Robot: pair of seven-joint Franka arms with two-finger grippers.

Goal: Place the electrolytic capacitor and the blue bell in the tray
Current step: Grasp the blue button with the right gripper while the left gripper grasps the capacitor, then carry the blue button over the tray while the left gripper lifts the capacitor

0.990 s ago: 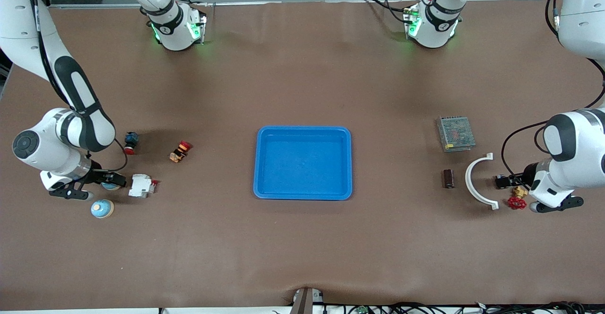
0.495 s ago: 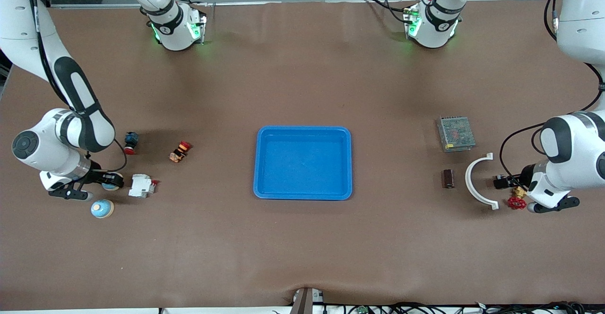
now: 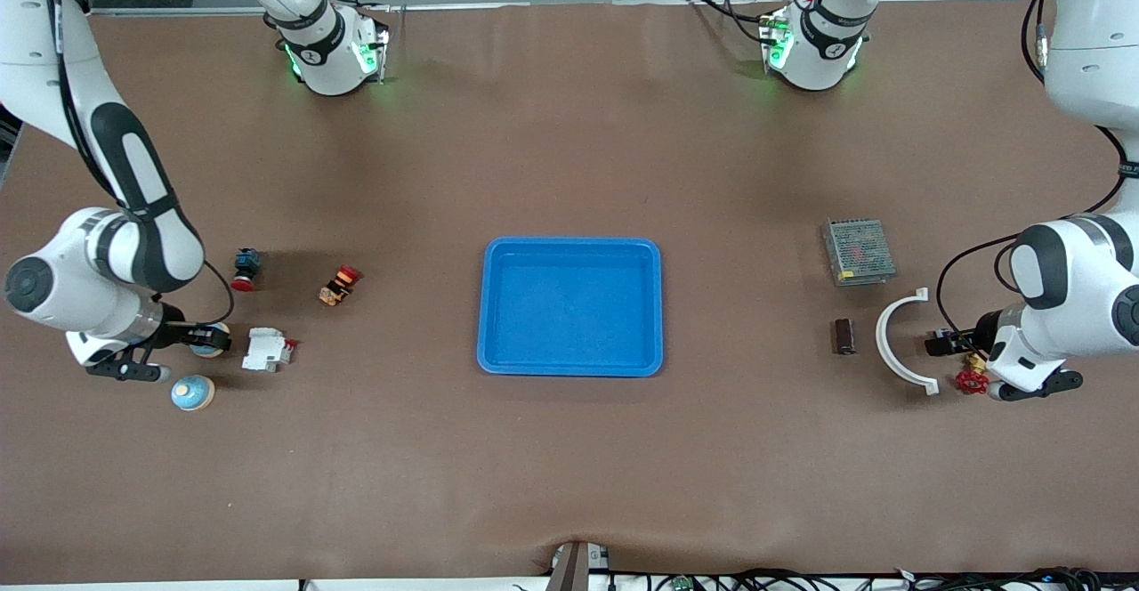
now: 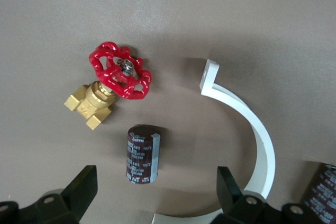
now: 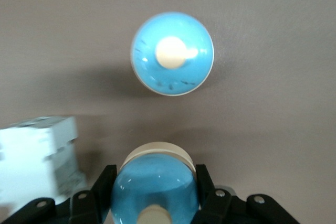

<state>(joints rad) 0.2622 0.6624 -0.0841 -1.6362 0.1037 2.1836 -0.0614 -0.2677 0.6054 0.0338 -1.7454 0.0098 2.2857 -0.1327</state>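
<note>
The blue tray [image 3: 570, 361] lies mid-table. My right gripper [image 3: 212, 338] [image 5: 155, 182] is shut on a blue bell [image 5: 155, 192], low over the table at the right arm's end. A second blue bell [image 3: 193, 392] [image 5: 172, 53] stands on the table close by. My left gripper [image 3: 934, 343] [image 4: 156, 195] is open, low over a dark-red electrolytic capacitor [image 4: 143, 153] that lies just ahead of its fingertips, apart from them. Another capacitor [image 3: 844, 336] [image 4: 323, 187] lies beside the white arc, toward the tray.
A white curved bracket [image 3: 899, 342] [image 4: 252, 129] and a brass valve with a red handwheel [image 3: 972, 380] [image 4: 118, 74] flank the left gripper. A metal power supply [image 3: 858, 251] lies farther back. A white breaker [image 3: 265, 350] [image 5: 39, 156] and two red push buttons [image 3: 246, 268] [image 3: 340, 284] lie near the right gripper.
The right arm has shifted slightly toward its end of the table with the bell in its grip. The left arm has eased a little lower in the view.
</note>
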